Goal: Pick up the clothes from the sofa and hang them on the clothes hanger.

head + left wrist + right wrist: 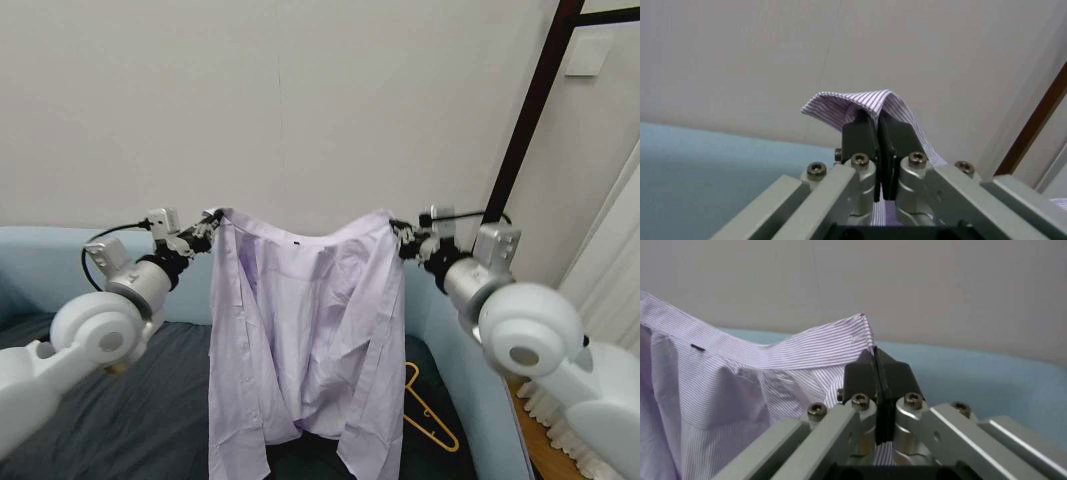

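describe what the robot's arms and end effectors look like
The left arm and right arm are glossy white with round ball-like joints and silver-grey wrists. The left end effector and right end effector have grey metal frames with hex bolts and black tapered fingers. A black cable loops by the left wrist.

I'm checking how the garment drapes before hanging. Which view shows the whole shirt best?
The head view is best: the shirt hangs spread between the left gripper and right gripper, above the sofa. Each wrist view shows a striped corner pinched in that gripper's shut jaws. The right one adds the shirt's top edge.
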